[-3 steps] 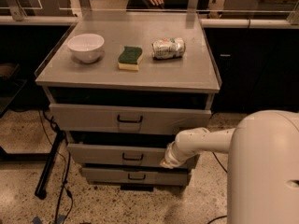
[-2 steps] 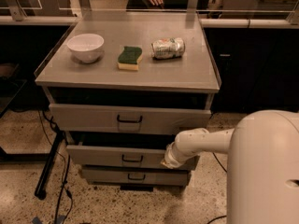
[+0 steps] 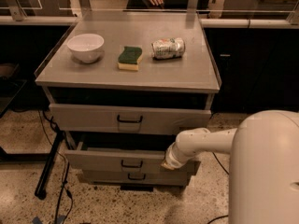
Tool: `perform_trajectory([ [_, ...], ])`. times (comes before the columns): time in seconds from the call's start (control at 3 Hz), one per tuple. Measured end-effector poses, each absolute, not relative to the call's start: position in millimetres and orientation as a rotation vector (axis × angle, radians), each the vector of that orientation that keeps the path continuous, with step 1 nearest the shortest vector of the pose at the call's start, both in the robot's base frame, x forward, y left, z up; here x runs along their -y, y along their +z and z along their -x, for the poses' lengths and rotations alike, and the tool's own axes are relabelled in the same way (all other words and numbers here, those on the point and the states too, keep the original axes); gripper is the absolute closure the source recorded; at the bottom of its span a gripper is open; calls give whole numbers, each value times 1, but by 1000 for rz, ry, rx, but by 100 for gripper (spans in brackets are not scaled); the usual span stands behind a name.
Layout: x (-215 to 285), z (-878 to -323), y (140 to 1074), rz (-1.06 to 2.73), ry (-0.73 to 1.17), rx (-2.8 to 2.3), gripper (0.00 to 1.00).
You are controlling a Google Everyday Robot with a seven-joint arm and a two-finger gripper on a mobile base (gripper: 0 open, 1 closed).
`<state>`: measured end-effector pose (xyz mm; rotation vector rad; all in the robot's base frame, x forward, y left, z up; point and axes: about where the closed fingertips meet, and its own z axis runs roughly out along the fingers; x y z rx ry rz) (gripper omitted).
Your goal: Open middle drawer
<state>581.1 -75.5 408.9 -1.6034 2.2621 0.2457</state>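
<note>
The middle drawer is a wide grey front with a small black centre handle. It stands pulled out a little from the cabinet, with a dark gap above it. My gripper is at the drawer's right end, at the tip of my white arm, which reaches in from the right. It sits against the face of the drawer front, right of the handle. The taller top drawer is above and the smaller bottom drawer is below.
On the grey cabinet top are a white bowl, a green and yellow sponge and a crushed can lying on its side. A black stand leg and cables lie on the floor at the left. My white body fills the lower right.
The middle drawer front has come out a little further towards the camera, and my arm's tip has moved with it.
</note>
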Motion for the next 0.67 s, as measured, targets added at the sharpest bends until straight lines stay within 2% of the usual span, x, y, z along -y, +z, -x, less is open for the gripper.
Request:
perform_trajectory([
  [0.67, 82, -570, 419, 1590, 235, -2280, 100],
])
